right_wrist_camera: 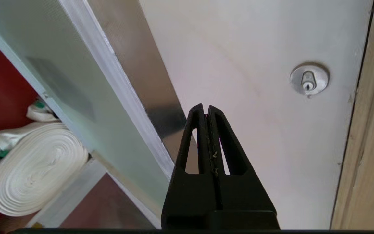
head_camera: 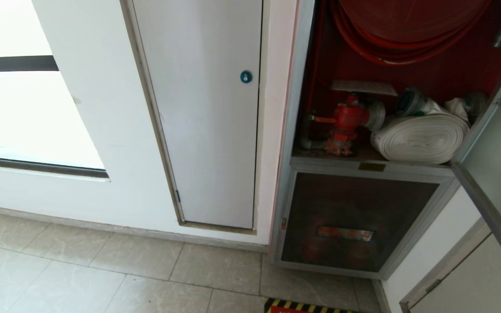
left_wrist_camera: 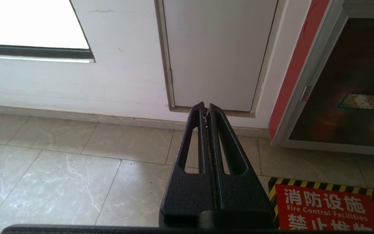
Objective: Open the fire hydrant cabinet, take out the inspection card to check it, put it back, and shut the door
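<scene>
Door (head_camera: 500,143) stands open; card (head_camera: 363,87) lies above the valve (head_camera: 347,118). Right gripper (right_wrist_camera: 206,110), jaws closed and empty, should clear the door's edge, then open before reaching in.

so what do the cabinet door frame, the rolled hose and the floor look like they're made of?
Door frame: looks like brushed aluminium, grey with a dull sheen, around frosted-looking glass. Rolled hose: white woven fabric by the look, flat layers coiled, matte. Floor: glossy beige tiles with marble-like veining and grout lines; ceramic or stone, can't tell which.
</scene>
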You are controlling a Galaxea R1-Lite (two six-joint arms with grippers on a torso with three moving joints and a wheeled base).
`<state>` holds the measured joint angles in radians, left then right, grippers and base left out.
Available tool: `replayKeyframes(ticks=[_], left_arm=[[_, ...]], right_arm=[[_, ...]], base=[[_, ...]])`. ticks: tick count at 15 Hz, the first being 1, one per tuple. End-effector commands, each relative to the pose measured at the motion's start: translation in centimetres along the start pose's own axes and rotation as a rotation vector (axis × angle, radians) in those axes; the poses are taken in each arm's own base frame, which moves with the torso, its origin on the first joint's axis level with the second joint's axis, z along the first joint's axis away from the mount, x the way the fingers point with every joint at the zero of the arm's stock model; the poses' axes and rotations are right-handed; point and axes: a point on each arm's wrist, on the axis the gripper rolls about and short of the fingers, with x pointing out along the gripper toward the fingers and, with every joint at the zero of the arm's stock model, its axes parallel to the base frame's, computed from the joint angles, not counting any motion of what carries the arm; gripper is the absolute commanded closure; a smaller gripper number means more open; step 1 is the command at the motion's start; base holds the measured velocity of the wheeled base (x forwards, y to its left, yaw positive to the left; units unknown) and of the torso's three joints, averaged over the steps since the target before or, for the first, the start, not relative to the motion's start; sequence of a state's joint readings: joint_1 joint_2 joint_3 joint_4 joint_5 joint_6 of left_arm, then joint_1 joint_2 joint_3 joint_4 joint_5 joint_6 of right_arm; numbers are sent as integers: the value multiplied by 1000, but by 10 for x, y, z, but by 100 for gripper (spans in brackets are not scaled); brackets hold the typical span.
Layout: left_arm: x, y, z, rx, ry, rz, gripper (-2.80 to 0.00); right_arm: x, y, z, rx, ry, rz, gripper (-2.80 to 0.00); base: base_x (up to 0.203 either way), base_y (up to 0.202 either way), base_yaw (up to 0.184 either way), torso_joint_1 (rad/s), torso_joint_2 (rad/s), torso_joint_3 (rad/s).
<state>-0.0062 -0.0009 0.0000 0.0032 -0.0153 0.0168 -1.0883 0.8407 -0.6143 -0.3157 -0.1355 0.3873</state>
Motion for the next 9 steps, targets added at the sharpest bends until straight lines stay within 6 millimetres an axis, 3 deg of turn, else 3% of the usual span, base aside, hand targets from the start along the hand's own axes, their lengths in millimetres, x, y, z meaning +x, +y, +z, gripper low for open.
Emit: replayKeyframes(ticks=[1, 9], left_arm=[[0, 0, 0, 0, 1, 0, 0], [0, 0, 0, 0, 1, 0, 0]], right_arm=[[4, -2, -1, 4, 11, -5, 0], [0, -1, 0, 4, 42, 97, 0]], base=[[0, 0, 0, 0, 0, 0], [0, 0, 0, 0, 0, 0]])
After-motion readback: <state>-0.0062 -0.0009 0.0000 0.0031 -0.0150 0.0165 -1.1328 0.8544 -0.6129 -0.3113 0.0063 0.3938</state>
